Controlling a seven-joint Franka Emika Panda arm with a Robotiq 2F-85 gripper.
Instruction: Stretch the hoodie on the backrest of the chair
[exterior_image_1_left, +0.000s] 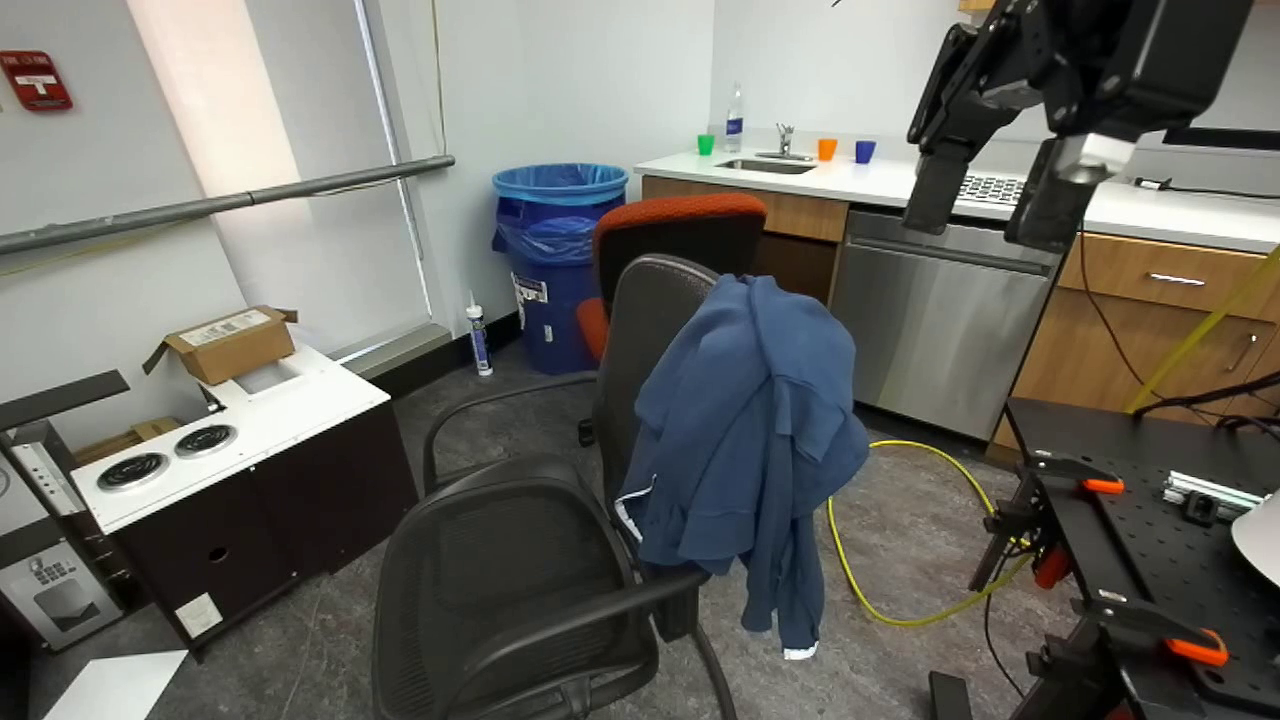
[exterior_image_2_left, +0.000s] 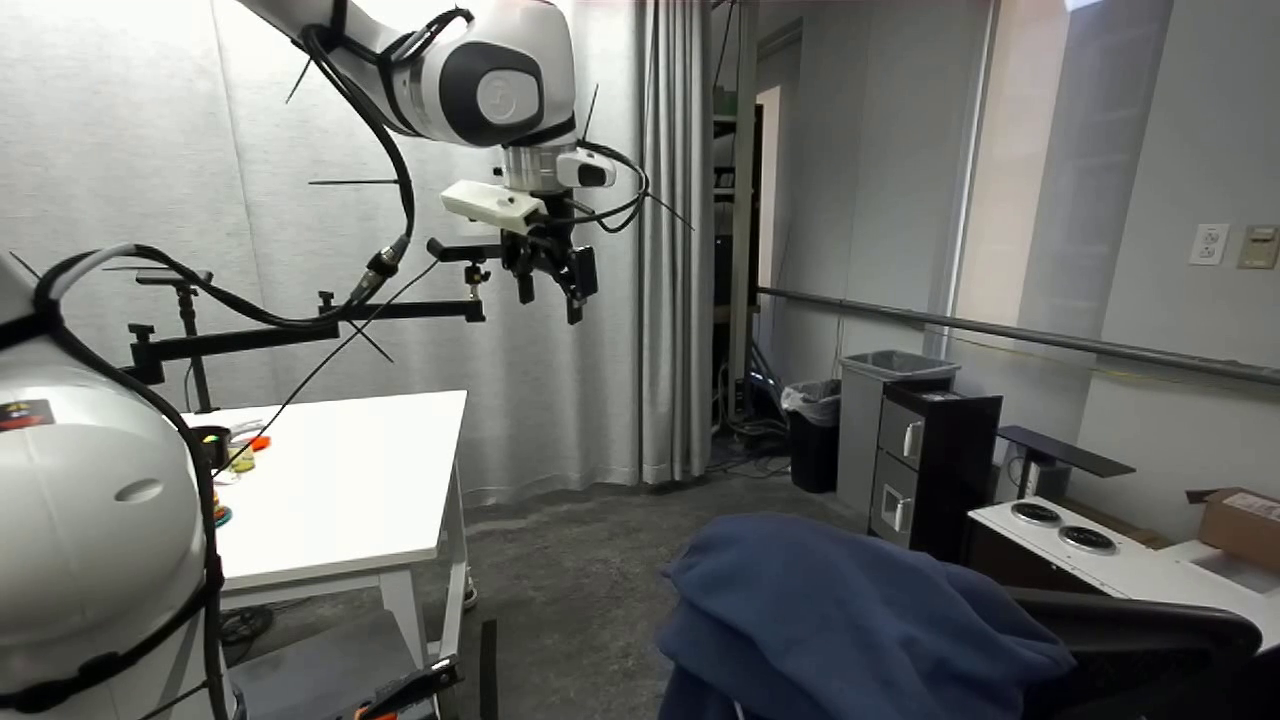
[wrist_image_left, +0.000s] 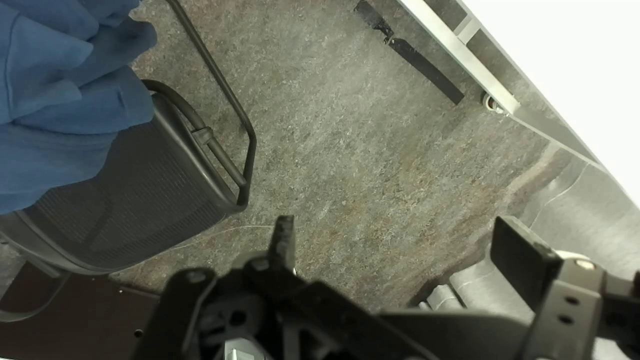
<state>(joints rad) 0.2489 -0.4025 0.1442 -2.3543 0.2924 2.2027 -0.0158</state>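
The blue hoodie (exterior_image_1_left: 740, 430) hangs bunched over one side of the dark backrest (exterior_image_1_left: 642, 330) of the black chair (exterior_image_1_left: 500, 590), one sleeve dangling toward the floor. The backrest's other side is bare. From behind, in an exterior view, the hoodie (exterior_image_2_left: 840, 630) covers much of the chair's top edge. Raised well above and apart from the chair, my gripper (exterior_image_1_left: 987, 222) stands open, nothing between its fingers. In the wrist view, floor shows through the gap of the gripper (wrist_image_left: 395, 235), while the hoodie (wrist_image_left: 55, 110) and the seat (wrist_image_left: 135, 195) lie off to the left.
An orange-backed chair (exterior_image_1_left: 680, 215) stands behind the black one, near a blue bin (exterior_image_1_left: 555, 300). A white table (exterior_image_2_left: 360, 480) is beside the arm's base. A black workbench (exterior_image_1_left: 1150, 500) and a white-topped toy stove (exterior_image_1_left: 240, 450) flank the chair. Its armrest (exterior_image_1_left: 590, 615) juts forward.
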